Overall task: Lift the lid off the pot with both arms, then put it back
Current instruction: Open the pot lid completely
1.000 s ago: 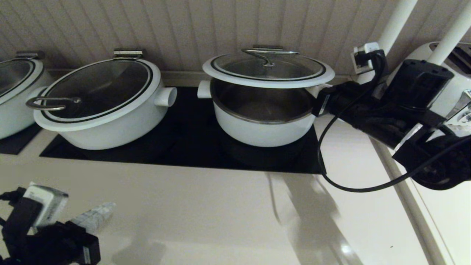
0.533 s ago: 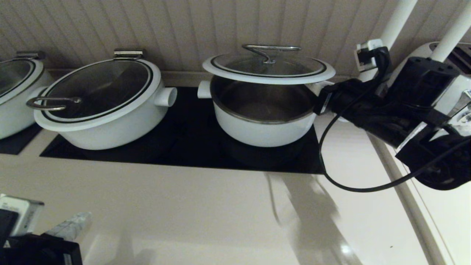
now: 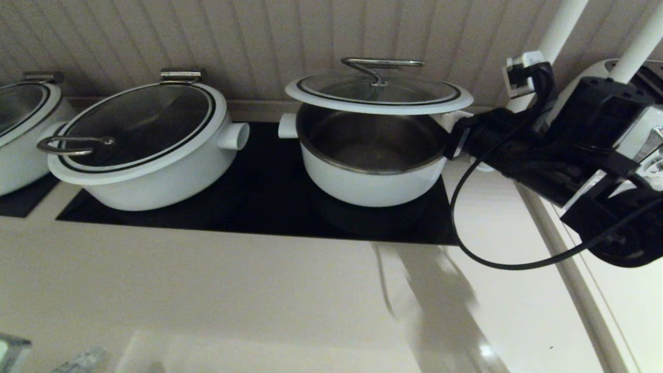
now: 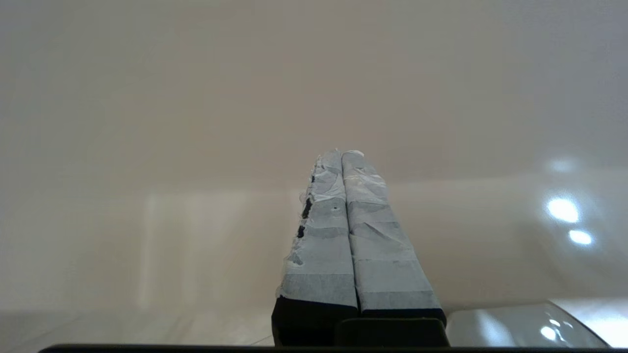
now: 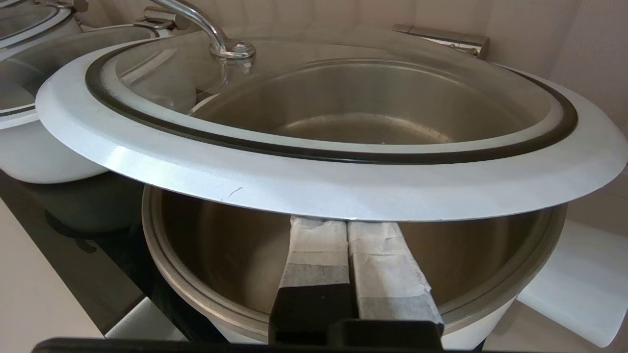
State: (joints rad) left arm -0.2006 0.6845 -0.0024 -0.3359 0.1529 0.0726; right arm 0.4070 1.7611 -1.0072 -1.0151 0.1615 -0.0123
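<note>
The lid, glass with a white rim and a steel bar handle, hangs tilted a little above the pot, whose steel bowl is open to view. My right gripper reaches in from the right at the pot's right handle. In the right wrist view the right gripper is shut, and its taped fingertips go under the lid's white rim, over the pot. My left gripper is shut and empty over the bare counter, almost out of the head view at the bottom left.
A wider white pot with a loop-handled lid stands left of the pot on the black hob. Another pot is at the far left. A white toaster and two white poles stand at the right. The panelled wall is close behind.
The lid has risen slightly on my right gripper. My left arm has drawn back down and left, nearly out of the head view.
</note>
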